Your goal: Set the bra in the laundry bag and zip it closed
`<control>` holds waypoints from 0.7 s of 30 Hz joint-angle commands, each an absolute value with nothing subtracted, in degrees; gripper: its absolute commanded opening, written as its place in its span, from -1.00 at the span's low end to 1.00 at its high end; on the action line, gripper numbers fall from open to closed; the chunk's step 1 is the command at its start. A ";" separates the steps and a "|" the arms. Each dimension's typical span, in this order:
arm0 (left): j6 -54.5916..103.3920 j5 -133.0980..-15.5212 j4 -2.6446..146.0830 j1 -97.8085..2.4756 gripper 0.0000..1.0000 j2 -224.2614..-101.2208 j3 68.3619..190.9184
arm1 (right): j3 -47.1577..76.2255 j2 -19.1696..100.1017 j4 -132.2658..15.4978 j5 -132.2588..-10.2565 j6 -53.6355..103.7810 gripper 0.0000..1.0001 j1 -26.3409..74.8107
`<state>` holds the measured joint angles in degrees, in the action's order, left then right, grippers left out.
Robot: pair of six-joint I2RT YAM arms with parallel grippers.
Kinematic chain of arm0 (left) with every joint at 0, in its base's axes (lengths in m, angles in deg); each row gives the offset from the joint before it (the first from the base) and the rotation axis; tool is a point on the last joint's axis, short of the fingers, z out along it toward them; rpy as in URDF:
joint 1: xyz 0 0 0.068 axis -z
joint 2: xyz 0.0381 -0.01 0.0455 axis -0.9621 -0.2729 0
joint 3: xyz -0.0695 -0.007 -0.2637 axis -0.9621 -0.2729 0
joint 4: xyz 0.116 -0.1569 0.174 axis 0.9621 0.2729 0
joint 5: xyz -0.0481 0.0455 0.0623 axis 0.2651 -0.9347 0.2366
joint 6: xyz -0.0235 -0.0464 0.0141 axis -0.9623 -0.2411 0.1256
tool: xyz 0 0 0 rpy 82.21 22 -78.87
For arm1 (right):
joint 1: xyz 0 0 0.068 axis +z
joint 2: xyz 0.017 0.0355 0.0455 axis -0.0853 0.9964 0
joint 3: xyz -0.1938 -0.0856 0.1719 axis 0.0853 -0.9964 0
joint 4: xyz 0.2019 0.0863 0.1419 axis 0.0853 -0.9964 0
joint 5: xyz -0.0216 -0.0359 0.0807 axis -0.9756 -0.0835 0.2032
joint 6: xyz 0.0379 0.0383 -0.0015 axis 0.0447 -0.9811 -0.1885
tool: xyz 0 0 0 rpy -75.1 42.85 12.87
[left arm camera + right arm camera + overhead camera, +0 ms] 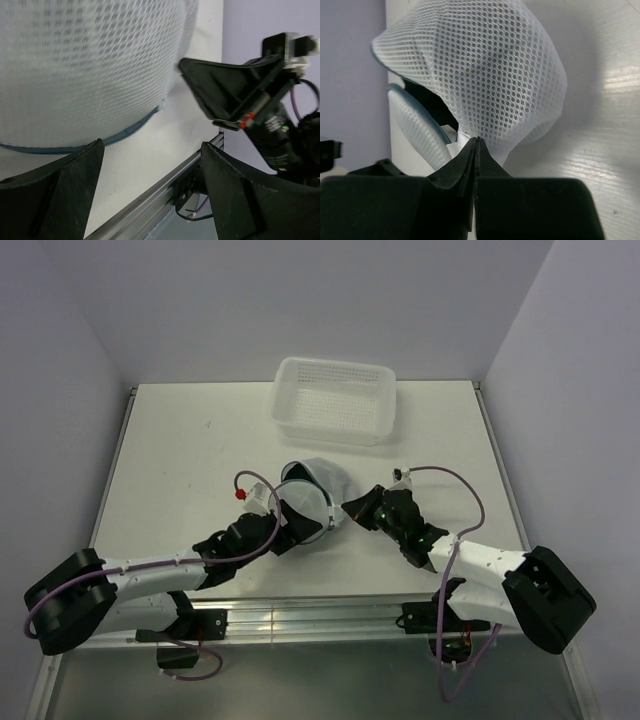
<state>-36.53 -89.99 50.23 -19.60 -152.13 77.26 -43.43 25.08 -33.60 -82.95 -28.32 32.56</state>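
Note:
The laundry bag (312, 492) lies mid-table, its two white mesh halves partly apart with a blue-grey zipper rim. In the right wrist view its upper half (485, 65) stands up as a loose flap. My right gripper (476, 141) is shut on the flap's lower edge; it shows in the top view (352, 506) at the bag's right side. My left gripper (293, 523) is open against the bag's near-left side. Its fingers (75, 175) are spread wide below the mesh dome (85, 65). A dark patch (432, 105) shows in the gap between the halves; I cannot tell if it is the bra.
A rectangular white perforated basket (335, 400) stands at the back of the table, behind the bag. The table's aluminium front rail (150, 200) runs well in front of my left fingers. Purple walls close in on the left, right and back.

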 commanded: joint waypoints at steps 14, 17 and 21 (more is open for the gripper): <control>-27.30 -106.65 49.30 -17.65 0.64 -164.04 88.23 | -48.35 22.67 -25.89 -79.16 -31.92 -1.00 33.43; -24.85 -105.95 49.30 -18.71 0.48 -165.82 89.81 | -48.44 21.09 -27.90 -79.16 -31.57 -1.00 34.92; -18.36 -107.62 51.76 -18.88 0.17 -168.01 93.85 | -49.32 20.03 -28.35 -79.16 -31.66 -1.00 35.62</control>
